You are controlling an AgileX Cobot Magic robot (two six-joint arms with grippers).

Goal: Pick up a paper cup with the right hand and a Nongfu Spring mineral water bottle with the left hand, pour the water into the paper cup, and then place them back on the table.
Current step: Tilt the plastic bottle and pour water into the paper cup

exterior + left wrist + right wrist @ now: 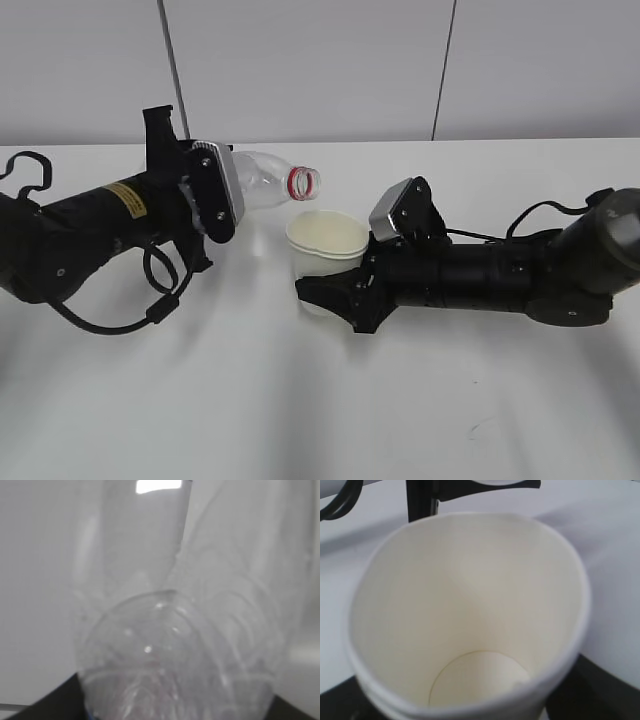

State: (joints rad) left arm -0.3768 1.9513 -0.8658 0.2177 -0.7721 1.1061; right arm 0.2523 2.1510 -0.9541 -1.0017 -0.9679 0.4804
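Observation:
My left gripper (222, 200) is shut on the clear water bottle (268, 184), held tilted almost flat with its open, red-ringed mouth (303, 183) just above the far rim of the paper cup (326, 248). No label shows on the bottle. In the left wrist view the bottle (180, 645) fills the frame and no water shows clearly. My right gripper (335, 295) is shut on the white cup and holds it upright near the table (300, 400). In the right wrist view the cup (470, 605) looks down into a cream inside that appears dry.
Both black arms stretch low over the white table, the left from the left edge, the right from the right edge. A grey wall (320, 60) stands behind. A black cable loop (150, 300) hangs under the left arm.

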